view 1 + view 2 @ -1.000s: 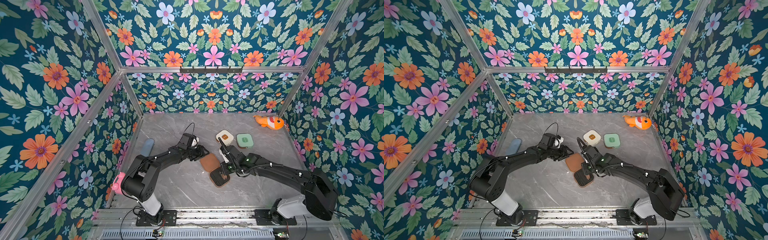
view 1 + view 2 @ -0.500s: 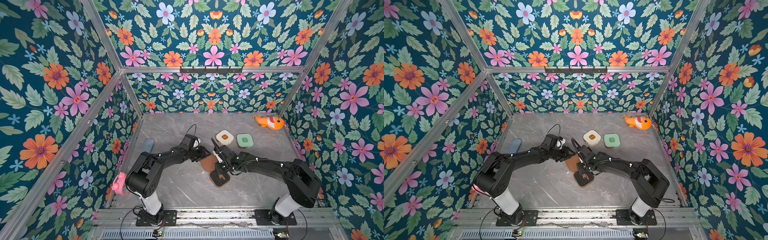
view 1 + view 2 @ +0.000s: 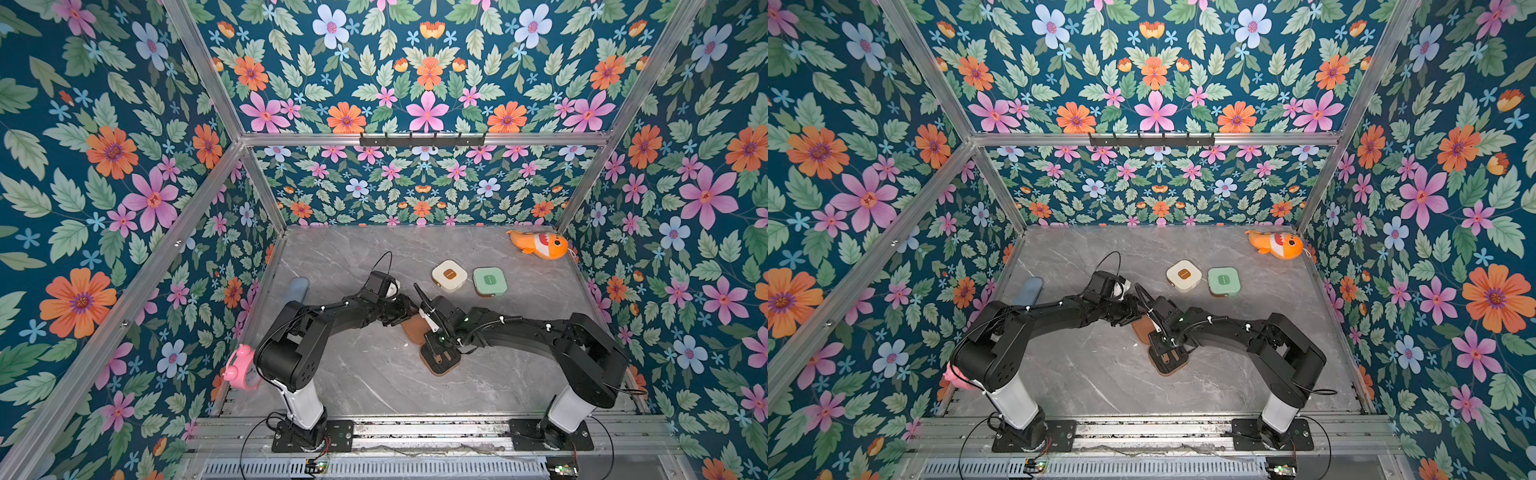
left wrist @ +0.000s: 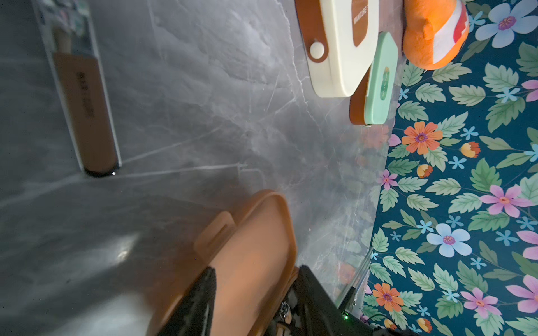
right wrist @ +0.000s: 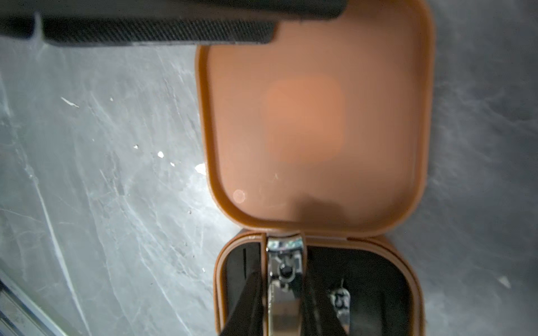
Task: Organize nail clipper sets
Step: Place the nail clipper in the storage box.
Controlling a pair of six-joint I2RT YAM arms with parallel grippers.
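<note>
Left claw (image 4: 256,272) is closing on the open lid's rim on the brown rounded-square hinged plastic case (image 3: 440,361), mid-bench (image 3: 374,382) toward the front edge. Right claw (image 5: 282,286) is closed on a slim metal nail clipper (image 5: 284,256) at the case's black inner tray (image 5: 372,276); seated or just above, cannot tell. Step, by my reading: loading this set. Next calls for a square release into the slot, a clean withdrawal, then folding the lid. Cream rounded-square case (image 3: 449,275) and mint green rounded-square case (image 3: 489,281) sit shut, nearer the back edge.

Robot lab booth, floral wallpaper walls (image 3: 428,83), aluminium frame (image 3: 291,139), marble-look tabletop (image 3: 374,382), two robot arms (image 3: 286,353) bolted to a rail (image 3: 428,432).
</note>
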